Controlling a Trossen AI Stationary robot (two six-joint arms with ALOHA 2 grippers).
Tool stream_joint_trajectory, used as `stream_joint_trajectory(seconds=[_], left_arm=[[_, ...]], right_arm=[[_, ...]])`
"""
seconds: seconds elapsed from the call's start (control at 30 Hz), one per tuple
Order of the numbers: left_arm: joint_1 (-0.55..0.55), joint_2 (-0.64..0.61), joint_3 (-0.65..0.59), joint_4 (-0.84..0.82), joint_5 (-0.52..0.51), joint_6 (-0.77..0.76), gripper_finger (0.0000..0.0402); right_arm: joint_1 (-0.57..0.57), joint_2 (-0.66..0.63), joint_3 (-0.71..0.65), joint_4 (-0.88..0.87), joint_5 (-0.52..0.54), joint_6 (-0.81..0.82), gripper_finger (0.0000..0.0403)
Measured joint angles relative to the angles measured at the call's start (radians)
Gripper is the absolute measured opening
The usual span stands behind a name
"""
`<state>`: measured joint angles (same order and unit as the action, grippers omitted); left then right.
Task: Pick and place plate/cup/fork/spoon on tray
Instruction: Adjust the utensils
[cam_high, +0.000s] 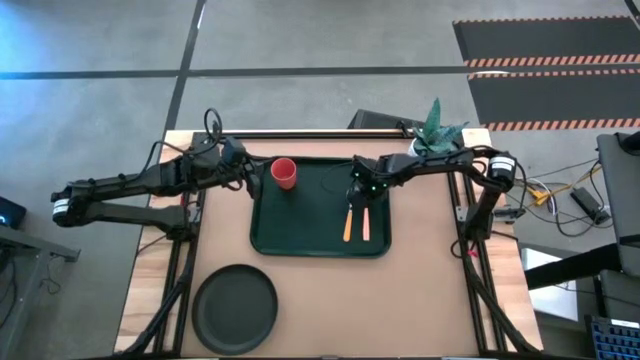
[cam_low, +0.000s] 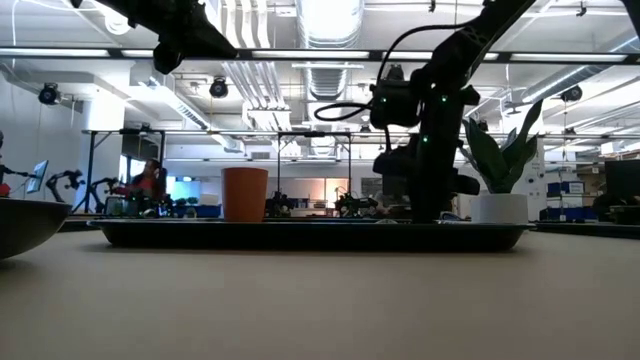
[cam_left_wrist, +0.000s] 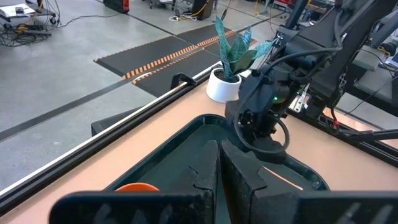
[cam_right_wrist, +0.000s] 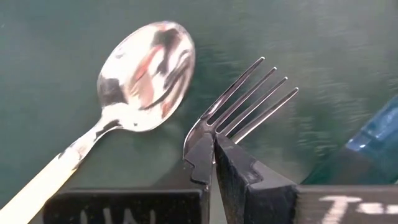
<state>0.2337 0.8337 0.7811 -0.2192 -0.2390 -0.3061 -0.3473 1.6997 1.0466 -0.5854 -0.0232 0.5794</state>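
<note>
We're looking at the right gripper (cam_right_wrist: 213, 152) pinching the fork (cam_right_wrist: 239, 112) down on the tray (cam_high: 270, 235) beside the spoon (cam_right_wrist: 146, 74), cup (cam_high: 284, 173) far-left on it, plate (cam_high: 236, 308) sitting near-left off-tray, left gripper (cam_left_wrist: 219, 168) hanging closed and empty.

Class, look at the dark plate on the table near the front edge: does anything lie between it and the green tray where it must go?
Nothing visible does. The plate sits on bare table, apart from the tray, with open tabletop between them. The tray's free part lies left of the spoon and fork, below the cup.
</note>
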Motion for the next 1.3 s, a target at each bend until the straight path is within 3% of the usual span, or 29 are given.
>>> stream_joint_trajectory(seconds=[0.47,0.7,1.3], left_arm=[[0.000,0.000,0.000,0.000,0.000,0.000,0.0000],[0.000,0.000,0.000,0.000,0.000,0.000,0.0000],[0.000,0.000,0.000,0.000,0.000,0.000,0.0000]], right_arm=[[0.038,-0.029,0.004,-0.027,-0.010,0.014,0.0008],[0.042,-0.077,0.068,-0.002,-0.006,0.012,0.0008],[0.144,0.032,0.080,0.142,-0.064,0.070,0.0008]])
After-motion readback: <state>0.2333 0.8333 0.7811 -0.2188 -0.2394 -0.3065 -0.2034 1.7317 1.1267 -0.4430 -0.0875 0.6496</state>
